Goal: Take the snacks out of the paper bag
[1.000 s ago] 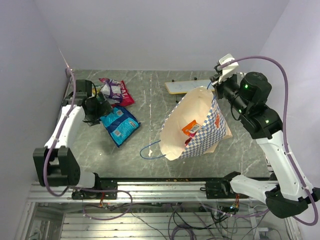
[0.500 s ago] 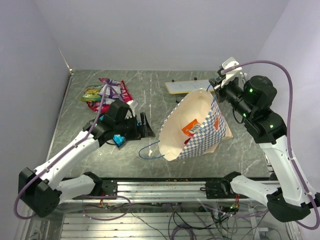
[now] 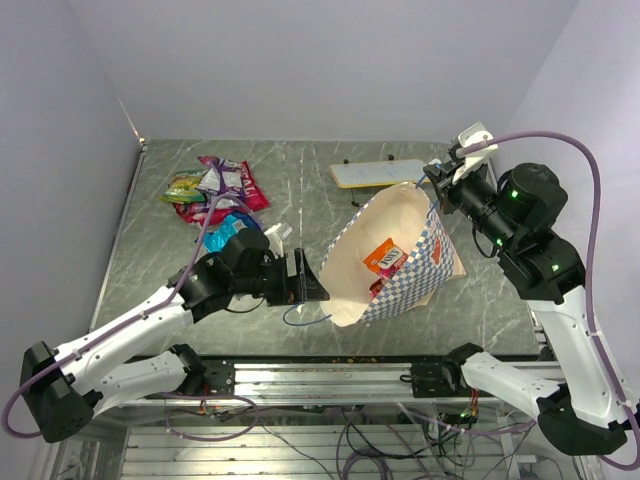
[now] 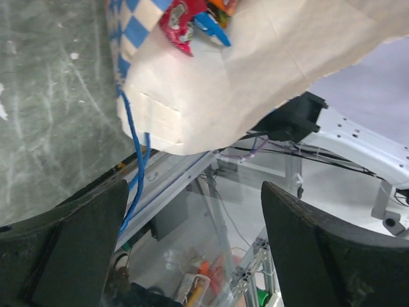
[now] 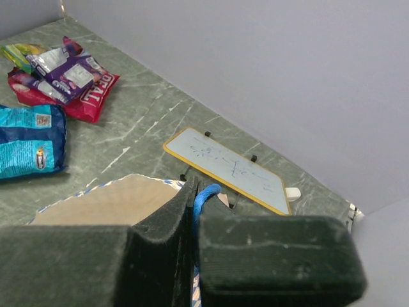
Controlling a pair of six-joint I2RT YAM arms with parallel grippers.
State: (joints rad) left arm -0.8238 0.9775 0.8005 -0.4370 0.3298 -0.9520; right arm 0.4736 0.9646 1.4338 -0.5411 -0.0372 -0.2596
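**A:** Entry one, the paper bag (image 3: 405,262)?

**B:** Recorded right of the middle of the table (image 3: 300,195), tilted, with the mouth turned toward the left arm. The bag is held by the right gripper (image 5: 192,199), whose jaws are closed on a blue cord handle (image 5: 206,194).

**A:** Contents?

**B:** An orange packet (image 3: 383,257) is seen inside. A red packet (image 4: 179,22) is noted in the left wrist view, cut off at the frame's top. Anything deeper is hidden by the bag's wall.

**A:** Already outside?

**B:** A purple packet (image 5: 67,73), a red-pink packet (image 5: 92,99) and a green-yellow packet (image 5: 18,51) are piled at the far left. A blue packet (image 5: 29,141) lies near them, and from above it is partly covered by the left arm.

**A:** The left gripper (image 3: 306,279)?

**B:** Spread wide, just before the bag's mouth. A second cord handle (image 3: 300,319) lies below it.

**A:** Remainder?

**B:** One cream board (image 3: 378,173), behind the bag.
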